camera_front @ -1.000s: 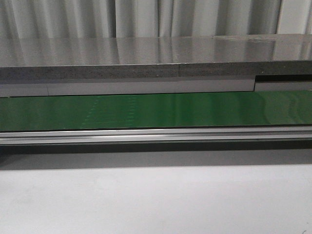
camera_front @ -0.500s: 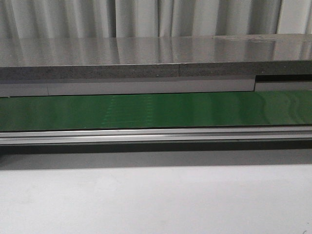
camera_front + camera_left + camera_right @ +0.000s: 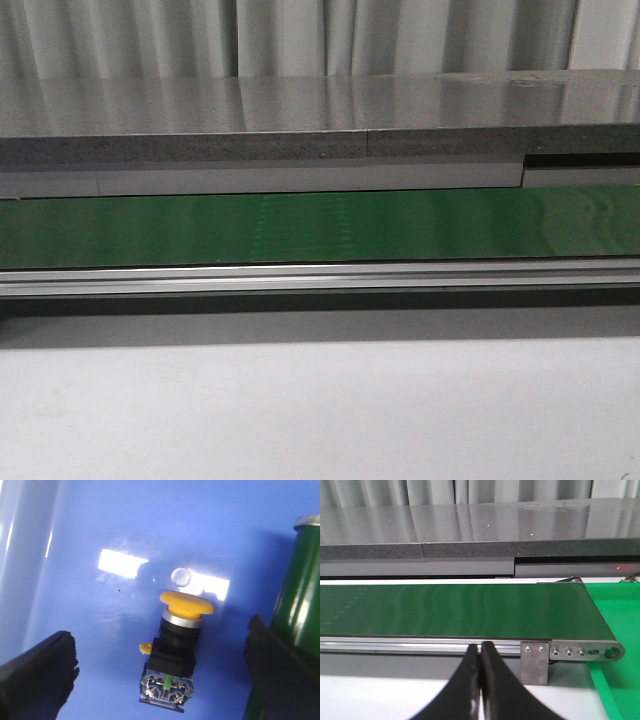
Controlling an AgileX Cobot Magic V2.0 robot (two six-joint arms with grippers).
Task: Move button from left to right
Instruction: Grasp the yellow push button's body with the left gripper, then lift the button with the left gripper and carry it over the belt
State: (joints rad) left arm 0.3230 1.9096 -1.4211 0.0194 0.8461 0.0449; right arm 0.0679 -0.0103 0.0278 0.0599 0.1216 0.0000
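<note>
The button point(image 3: 172, 652) lies on a glossy blue surface point(image 3: 90, 525) in the left wrist view: a black body, a silver ring, a yellow mushroom cap and a clear contact block with a green mark. My left gripper point(image 3: 160, 672) is open, with one black finger on each side of the button and neither touching it. My right gripper point(image 3: 480, 650) is shut and empty, above the white table near the conveyor's end. Neither gripper nor the button shows in the front view.
A green conveyor belt point(image 3: 320, 225) with an aluminium rail point(image 3: 320, 277) runs across in front of a grey counter point(image 3: 320, 105). A green cylinder point(image 3: 300, 590) stands close to my left gripper's finger. A green tray point(image 3: 620, 630) lies past the belt's right end point(image 3: 580, 652).
A faint pale patch on the belt has drifted to the right. Nothing else differs in the front view.
</note>
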